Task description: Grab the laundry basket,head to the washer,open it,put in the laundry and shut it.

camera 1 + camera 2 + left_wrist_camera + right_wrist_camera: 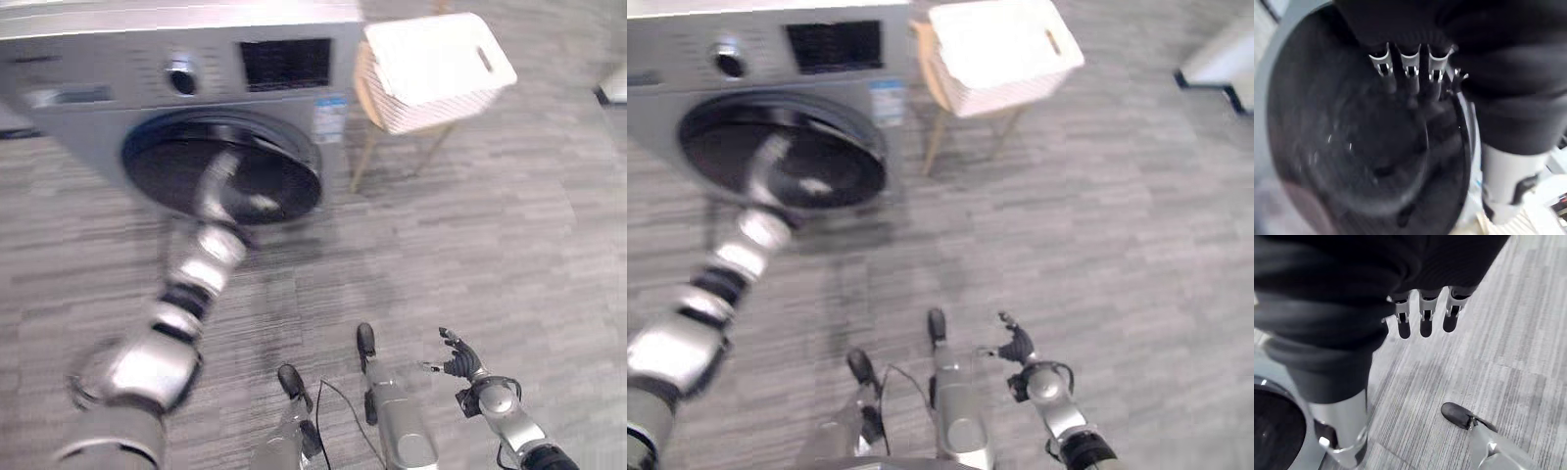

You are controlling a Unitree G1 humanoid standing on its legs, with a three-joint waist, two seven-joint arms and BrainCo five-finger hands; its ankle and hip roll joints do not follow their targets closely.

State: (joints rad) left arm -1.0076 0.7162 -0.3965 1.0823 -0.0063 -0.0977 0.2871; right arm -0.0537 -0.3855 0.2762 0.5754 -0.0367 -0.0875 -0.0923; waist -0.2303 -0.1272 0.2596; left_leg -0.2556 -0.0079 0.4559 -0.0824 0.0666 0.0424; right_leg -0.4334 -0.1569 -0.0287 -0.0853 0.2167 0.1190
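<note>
The silver-grey washer (98,59) stands at the upper left, its dark round door (284,186) facing me. My left hand (220,178) is stretched out to the door, and the left wrist view shows its fingers (1410,73) pointing straight at the dark glass (1352,147). The white laundry basket (436,64) sits on a wooden stool right of the washer; what it holds is hidden. My right hand (460,360) hangs low at the lower right with relaxed fingers (1425,320) over the floor, holding nothing.
Grey carpet floor (509,235) spreads in front of the washer and to the right. The stool's wooden legs (364,157) stand close to the washer's right side. A white object (1225,59) lies at the far right edge.
</note>
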